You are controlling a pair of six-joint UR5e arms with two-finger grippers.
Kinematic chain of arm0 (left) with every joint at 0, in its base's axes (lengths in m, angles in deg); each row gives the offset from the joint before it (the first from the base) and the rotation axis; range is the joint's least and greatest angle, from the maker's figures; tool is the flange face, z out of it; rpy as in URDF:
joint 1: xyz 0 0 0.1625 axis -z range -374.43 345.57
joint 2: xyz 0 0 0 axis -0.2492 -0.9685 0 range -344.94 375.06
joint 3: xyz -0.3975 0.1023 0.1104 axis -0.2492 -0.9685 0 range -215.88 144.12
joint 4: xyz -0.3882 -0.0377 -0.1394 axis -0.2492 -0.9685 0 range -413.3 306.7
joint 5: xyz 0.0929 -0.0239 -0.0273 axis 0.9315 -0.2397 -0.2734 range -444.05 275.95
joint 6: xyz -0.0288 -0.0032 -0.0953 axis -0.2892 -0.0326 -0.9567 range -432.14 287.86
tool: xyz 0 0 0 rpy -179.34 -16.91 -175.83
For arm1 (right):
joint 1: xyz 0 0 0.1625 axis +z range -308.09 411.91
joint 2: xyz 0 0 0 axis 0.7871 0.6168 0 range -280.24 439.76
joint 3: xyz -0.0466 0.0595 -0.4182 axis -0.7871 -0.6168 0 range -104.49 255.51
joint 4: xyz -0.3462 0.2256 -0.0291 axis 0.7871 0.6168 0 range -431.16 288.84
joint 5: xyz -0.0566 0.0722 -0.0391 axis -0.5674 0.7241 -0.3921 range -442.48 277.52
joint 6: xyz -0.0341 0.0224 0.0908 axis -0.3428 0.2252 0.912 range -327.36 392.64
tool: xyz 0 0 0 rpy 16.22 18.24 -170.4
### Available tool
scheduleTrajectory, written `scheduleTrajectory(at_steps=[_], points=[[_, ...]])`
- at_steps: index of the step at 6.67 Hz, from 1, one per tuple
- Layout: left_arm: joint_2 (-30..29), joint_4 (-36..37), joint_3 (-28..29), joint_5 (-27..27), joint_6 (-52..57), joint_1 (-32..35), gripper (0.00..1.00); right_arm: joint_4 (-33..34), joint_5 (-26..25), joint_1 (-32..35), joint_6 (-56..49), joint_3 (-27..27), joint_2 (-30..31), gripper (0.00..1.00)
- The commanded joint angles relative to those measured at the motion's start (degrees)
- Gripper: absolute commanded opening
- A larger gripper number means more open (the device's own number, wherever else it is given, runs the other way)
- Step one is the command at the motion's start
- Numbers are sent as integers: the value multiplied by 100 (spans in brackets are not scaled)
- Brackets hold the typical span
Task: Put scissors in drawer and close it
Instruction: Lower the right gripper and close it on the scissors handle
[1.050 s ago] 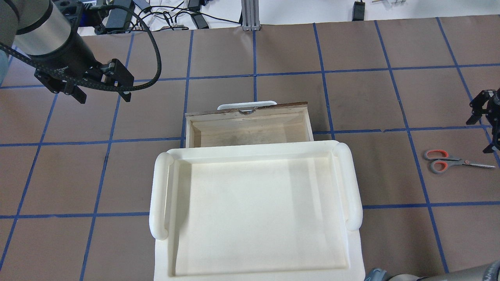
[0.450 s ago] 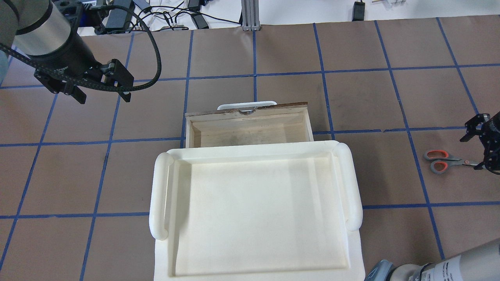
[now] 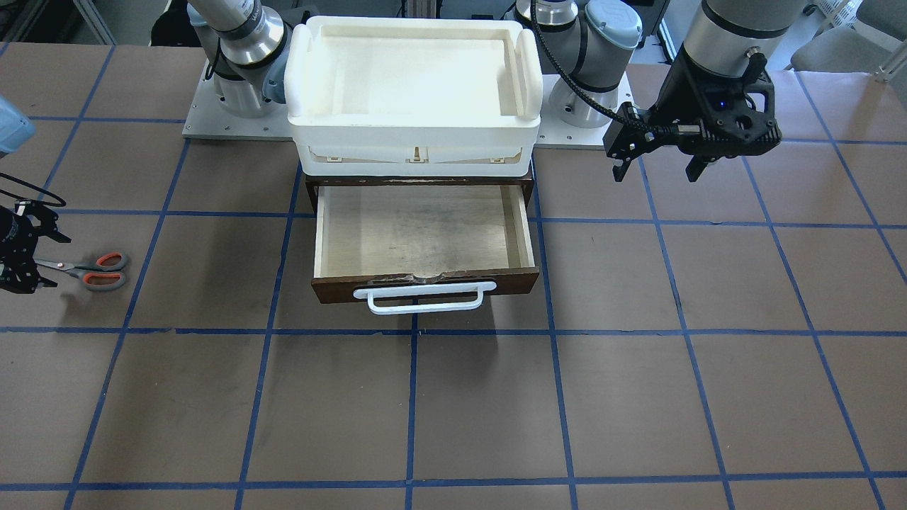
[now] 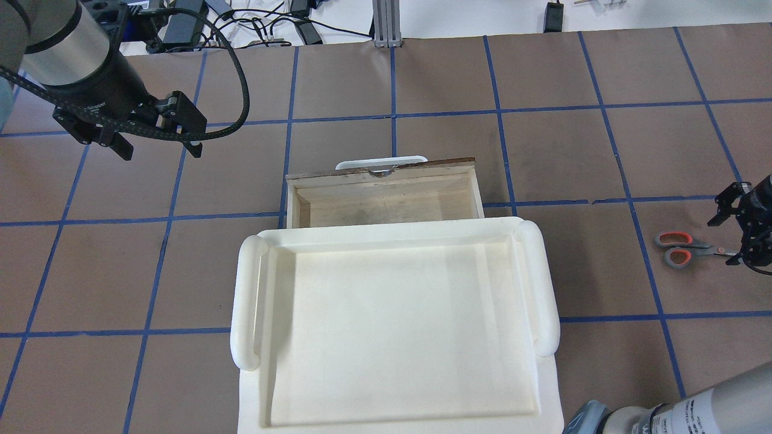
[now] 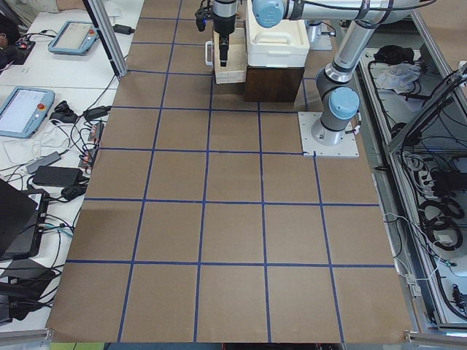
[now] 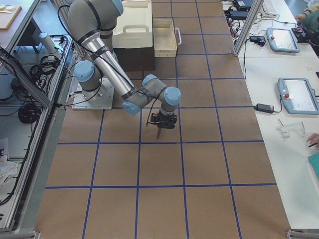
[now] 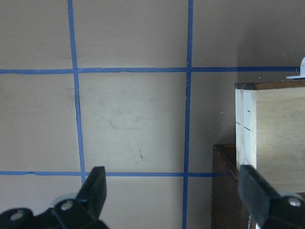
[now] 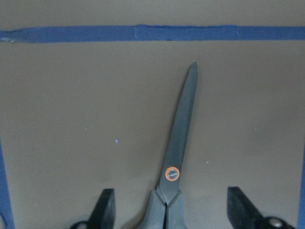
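Note:
The scissors [image 4: 687,247] lie flat on the brown table at my right, orange-and-grey handles pointing toward the drawer. My right gripper [image 4: 728,237] hangs over their blades, open, one finger on each side of the scissors [image 8: 178,152] near the pivot, and it holds nothing. The front view shows the same scissors [image 3: 92,270] and right gripper [image 3: 30,255]. The drawer [image 4: 380,175] stands pulled out with nothing inside, its white bar handle [image 3: 425,297] facing away from me. My left gripper [image 4: 160,149] hovers open above the table left of the drawer [image 7: 271,129].
A large white plastic tray [image 4: 247,301] sits on top of the dark cabinet [image 3: 418,177] that holds the drawer. Blue tape lines grid the table. Cables and power bricks [image 4: 181,24] lie beyond its far edge.
My right gripper has moved in and down from beyond the scissors until it straddles their blades. The left arm has barely moved. The scissors and drawer are unchanged.

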Motion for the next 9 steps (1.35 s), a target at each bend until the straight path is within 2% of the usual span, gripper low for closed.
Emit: scheduleTrajectory(at_steps=[1,4,5,6,9], points=[[0,0,0,-7,0,0,100,21,10,69,7,64,-15,77],[9,-9,0,2,0,0,100,65,-7,69,-82,64,-58,75],[0,-9,0,2,0,0,100,144,-7,69,-38,64,-59,70],[8,-9,0,2,0,0,100,397,-7,78,-64,117,-59,70],[9,-18,0,20,0,0,100,531,-122,78,-64,346,-59,70]])
